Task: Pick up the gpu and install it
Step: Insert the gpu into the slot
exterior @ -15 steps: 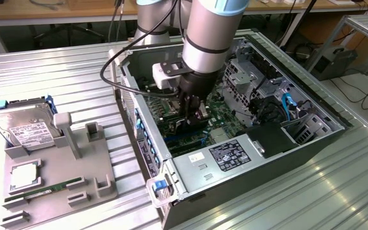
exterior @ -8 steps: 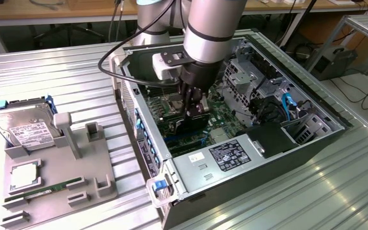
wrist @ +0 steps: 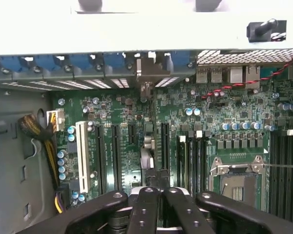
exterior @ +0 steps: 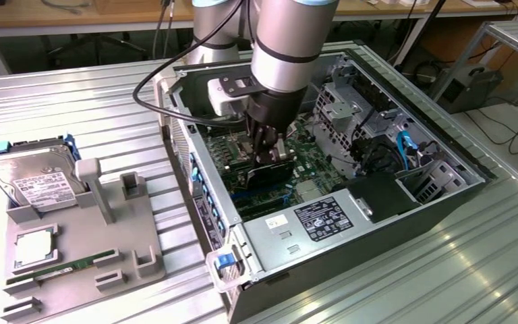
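While the arm reaches down into the open computer case (exterior: 349, 223), the gripper (exterior: 272, 152) is seen lowered among the boards, its fingers (wrist: 147, 209) drawn close together around the upper edge of the gpu (exterior: 268, 177), which is held on edge between them. In the wrist view the card is seen end-on as a thin sliver running away from the fingers toward the rear wall of the case, where its silver bracket (wrist: 147, 73) is lined up with the row of blue slot clips (wrist: 83, 62). The gpu is thus found directly beneath the gripper, its long axis laid along the expansion slots (wrist: 116, 151) of the motherboard (wrist: 224, 117) and pointing at the rear panel; it is judged to be at or just above its slot, though whether it is fully seated cannot be told. Beside the card, the white slot (wrist: 82, 156) and the empty processor socket (wrist: 239, 183) are seen. Outside the case, toward the exterior view's left, a grey parts fixture (exterior: 88, 263) is set on the ribbed metal table (exterior: 79, 108), and a hard drive (exterior: 34, 182) and a green memory stick (exterior: 65, 264) are kept in it, well apart from the work.
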`<state>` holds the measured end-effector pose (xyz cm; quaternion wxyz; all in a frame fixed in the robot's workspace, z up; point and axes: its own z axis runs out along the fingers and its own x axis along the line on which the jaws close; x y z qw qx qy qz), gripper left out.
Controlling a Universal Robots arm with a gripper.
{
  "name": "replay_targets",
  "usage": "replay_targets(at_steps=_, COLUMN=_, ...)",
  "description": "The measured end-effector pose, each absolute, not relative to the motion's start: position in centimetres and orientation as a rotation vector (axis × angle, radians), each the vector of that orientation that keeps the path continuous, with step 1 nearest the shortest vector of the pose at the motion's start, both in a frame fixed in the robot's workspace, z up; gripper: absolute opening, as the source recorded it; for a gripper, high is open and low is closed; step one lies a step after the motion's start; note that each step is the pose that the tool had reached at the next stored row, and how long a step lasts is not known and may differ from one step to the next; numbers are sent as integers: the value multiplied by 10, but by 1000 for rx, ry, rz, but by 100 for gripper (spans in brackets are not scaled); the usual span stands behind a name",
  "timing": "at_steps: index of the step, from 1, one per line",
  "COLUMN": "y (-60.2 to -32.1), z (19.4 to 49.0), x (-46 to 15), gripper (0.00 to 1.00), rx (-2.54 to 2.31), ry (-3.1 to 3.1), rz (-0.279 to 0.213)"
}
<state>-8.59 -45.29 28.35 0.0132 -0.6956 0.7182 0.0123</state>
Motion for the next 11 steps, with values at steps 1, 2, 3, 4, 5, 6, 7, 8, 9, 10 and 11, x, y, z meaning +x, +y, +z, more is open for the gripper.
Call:
replay_targets(at_steps=1, y=-452, z=282, x=-86, gripper=11, rx=-2167, ry=2238, rz=37)
replay_targets(at_steps=2, y=-451, z=282, x=-87, gripper=11, rx=-2168, ry=2239, rz=36)
replay_targets(at_steps=3, y=-450, z=281, x=-87, gripper=11, rx=-2168, ry=2239, rz=35)
replay_targets(at_steps=4, y=-450, z=280, x=-87, gripper=11, rx=-2169, ry=2240, rz=33)
replay_targets(at_steps=5, y=-450, z=280, x=-87, gripper=11, rx=-2170, ry=2241, rz=31)
replay_targets(at_steps=6, y=-450, z=279, x=-87, gripper=11, rx=-2171, ry=2242, rz=29)
replay_targets(at_steps=7, y=-450, z=279, x=-87, gripper=11, rx=-2171, ry=2242, rz=28)
replay_targets(at_steps=8, y=-450, z=278, x=-87, gripper=11, rx=-2172, ry=2243, rz=27)
replay_targets(at_steps=9, y=-450, z=277, x=-87, gripper=11, rx=-2173, ry=2243, rz=26)
replay_targets(at_steps=10, y=-450, z=277, x=-87, gripper=11, rx=-2173, ry=2244, rz=24)
replay_targets(at_steps=11, y=-450, z=277, x=-87, gripper=11, rx=-2174, ry=2245, rz=23)
